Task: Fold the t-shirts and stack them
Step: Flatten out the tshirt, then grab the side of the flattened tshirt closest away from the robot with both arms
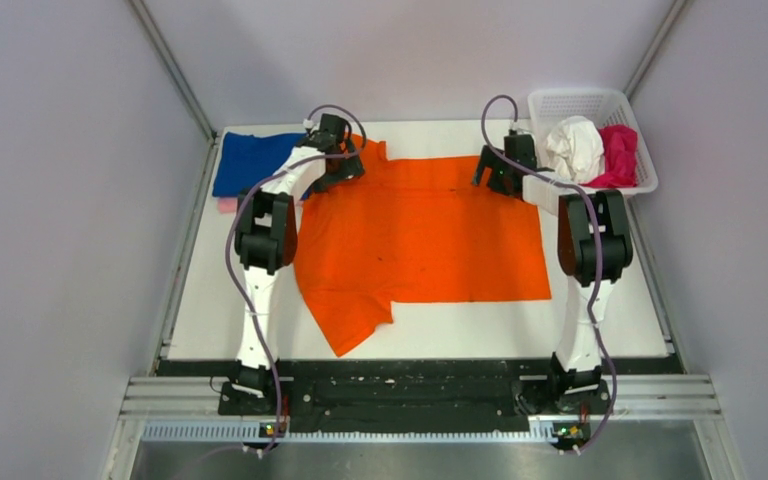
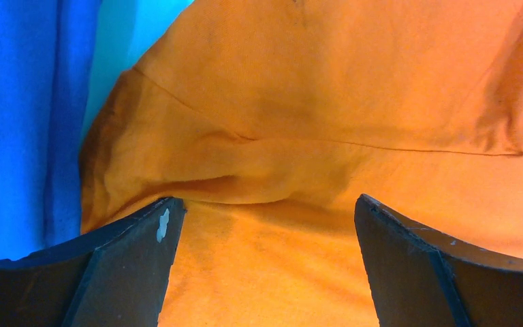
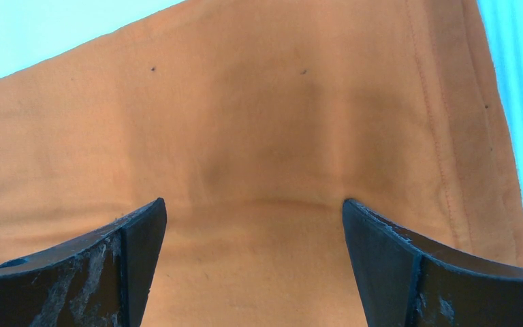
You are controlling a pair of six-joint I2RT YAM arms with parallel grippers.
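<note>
A bright orange t-shirt (image 1: pixel 420 230) lies spread flat across the table, collar to the left and hem to the right. My left gripper (image 1: pixel 337 165) stands open, pressed down on the shirt's far left part by the sleeve; orange cloth (image 2: pixel 265 259) fills the gap between its fingers. My right gripper (image 1: pixel 492 170) is open too, tips down on the far right corner near the hem (image 3: pixel 259 225). A folded royal blue t-shirt (image 1: pixel 250 160) lies at the far left with a pale pink one (image 1: pixel 226 204) peeking from under it. White (image 1: pixel 572 148) and magenta (image 1: pixel 618 152) t-shirts sit crumpled in the basket.
The white lattice basket (image 1: pixel 585 102) stands at the far right corner, close behind my right arm. White table (image 1: pixel 610 320) shows to the right of and in front of the orange shirt. Grey walls close in both sides.
</note>
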